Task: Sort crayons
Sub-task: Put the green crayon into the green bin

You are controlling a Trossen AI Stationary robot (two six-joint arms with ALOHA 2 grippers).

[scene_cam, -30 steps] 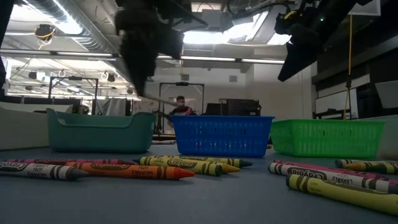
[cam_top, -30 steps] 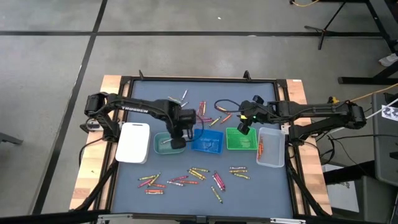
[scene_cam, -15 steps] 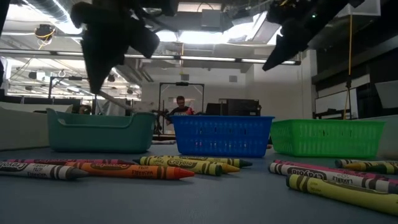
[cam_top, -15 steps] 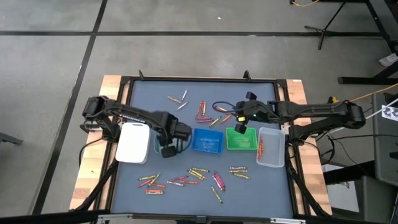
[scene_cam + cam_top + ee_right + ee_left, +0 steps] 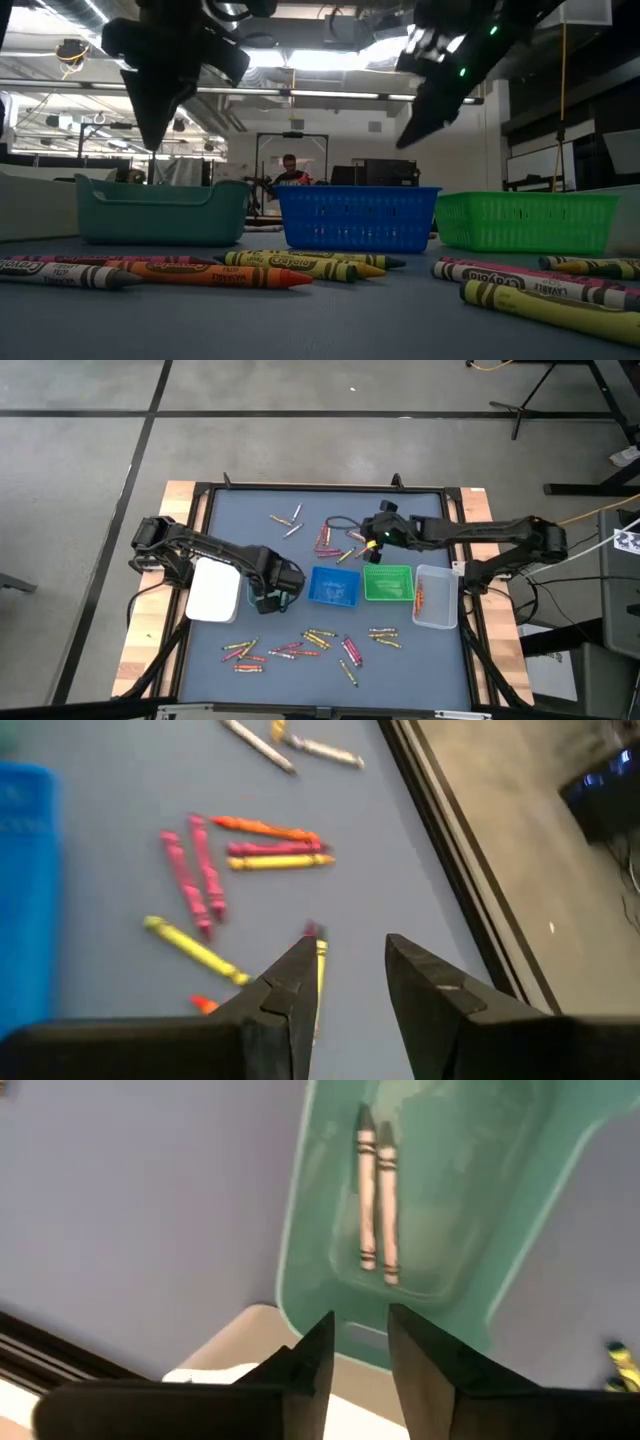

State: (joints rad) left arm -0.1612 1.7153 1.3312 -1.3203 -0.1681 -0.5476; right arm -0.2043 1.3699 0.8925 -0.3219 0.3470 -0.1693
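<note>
Left tool [image 5: 270,600]: hangs over the teal tray [image 5: 262,592], fingers [image 5: 318,1355] parted by a narrow gap, nothing between them.
Teal tray contents: two grey crayons [image 5: 375,1205] lie side by side on the tray floor, just ahead of the left tool's tips, touching or nearly touching each other.
White tray [image 5: 213,589]: just beside the teal tray, on the side away from the right tool.
Right tool [image 5: 368,540]: above the tabletop [image 5: 420,660] beyond the blue tray [image 5: 334,587] and green tray [image 5: 388,582], fingers [image 5: 290,985] apart and empty.
Crayons near right tool: a loose group of pink, orange, red and yellow crayons [image 5: 245,855] lies on the tabletop ahead of its tips; one yellow crayon [image 5: 195,950] lies closer, to one side of the fingers.
Crayons, near edge: a scatter of mixed colours [image 5: 310,645] lies on the tabletop well apart from both tools, in front of the trays.
Clear tray [image 5: 434,598]: beside the green tray, holds an orange-red crayon [image 5: 420,596].
Background: a person [image 5: 290,170] shows behind the blue tray in the low view.
</note>
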